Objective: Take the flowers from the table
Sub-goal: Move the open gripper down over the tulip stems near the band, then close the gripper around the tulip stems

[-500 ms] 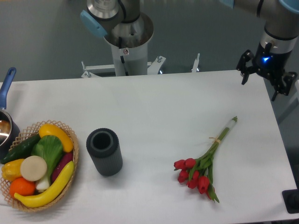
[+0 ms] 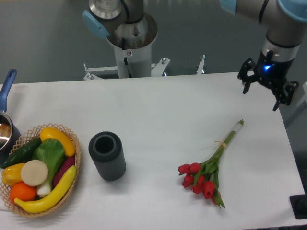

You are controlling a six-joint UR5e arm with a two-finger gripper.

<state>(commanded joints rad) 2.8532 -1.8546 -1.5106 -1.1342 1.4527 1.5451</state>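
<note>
The flowers (image 2: 209, 167), a small bunch of red tulips with green leaves and long tied stems, lie on the white table (image 2: 158, 110) at the right front. The red heads point to the front and the pale stem ends point toward the back right. My gripper (image 2: 261, 97) hangs open and empty above the table's back right corner, up and to the right of the stem ends and apart from them.
A dark grey cylinder (image 2: 107, 155) stands upright left of the flowers. A wicker basket of colourful vegetables (image 2: 38, 170) sits at the front left, with a blue-handled pot (image 2: 5, 120) behind it. The robot base (image 2: 129, 38) stands behind the table's back edge.
The gripper has barely moved, staying open. The flowers and the other objects have not moved.
</note>
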